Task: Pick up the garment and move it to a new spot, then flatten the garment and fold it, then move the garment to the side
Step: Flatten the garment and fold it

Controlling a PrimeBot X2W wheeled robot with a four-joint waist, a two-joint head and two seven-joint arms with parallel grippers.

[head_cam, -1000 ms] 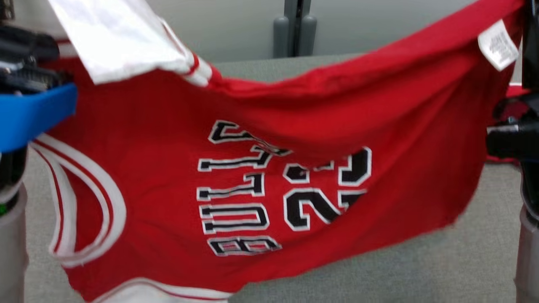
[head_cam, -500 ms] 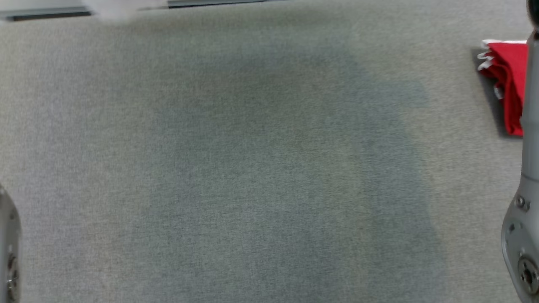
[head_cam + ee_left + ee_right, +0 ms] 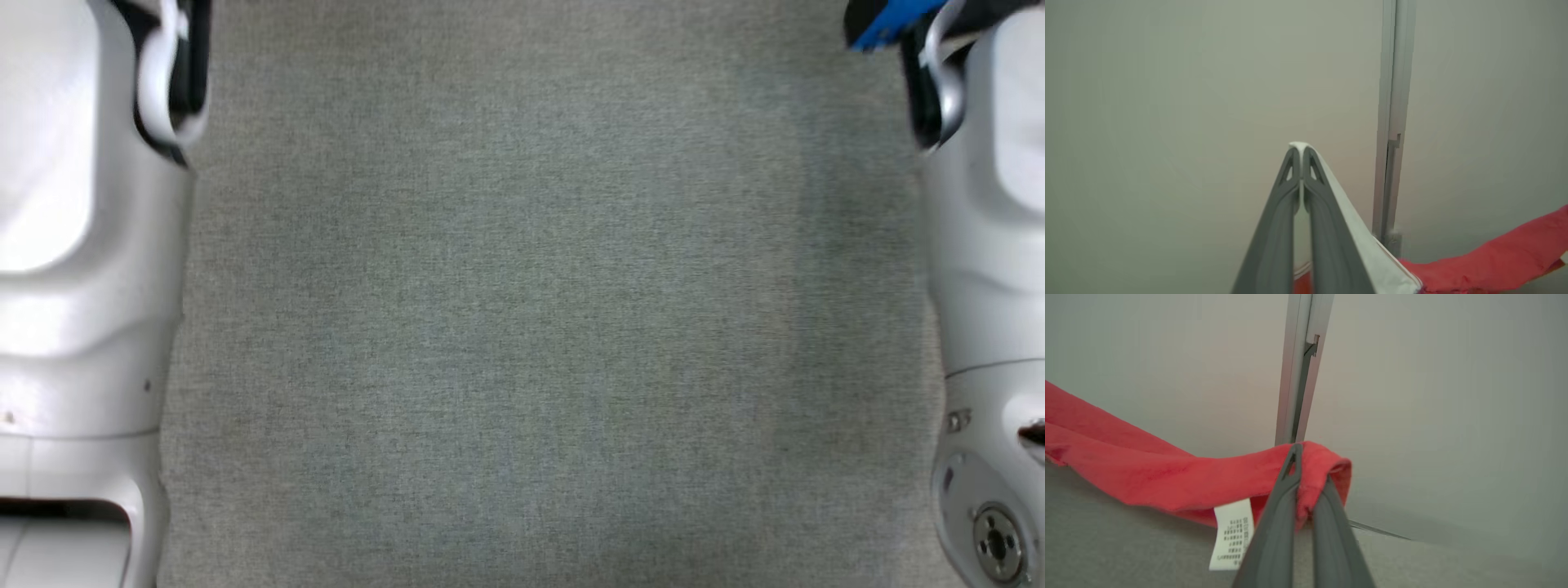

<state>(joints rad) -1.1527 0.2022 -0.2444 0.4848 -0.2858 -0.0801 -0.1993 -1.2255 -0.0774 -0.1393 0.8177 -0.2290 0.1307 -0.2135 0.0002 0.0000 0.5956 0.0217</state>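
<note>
Bench [image 3: 539,327]: grey top with a fine woven, cloth-like grain and an even tone, with a faintly darker band toward its right side. In the right wrist view the same grey surface spreads on both sides of the right fingers [image 3: 1274,539], below their tips. It runs back to a pale wall [image 3: 1433,416], and a thin dark line marks that junction just right of the fingers.

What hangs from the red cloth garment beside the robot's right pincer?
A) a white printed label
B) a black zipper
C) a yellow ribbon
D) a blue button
A: the right wrist view shows a white printed label dangling from the red cloth garment that the right pincer pinches.
</note>
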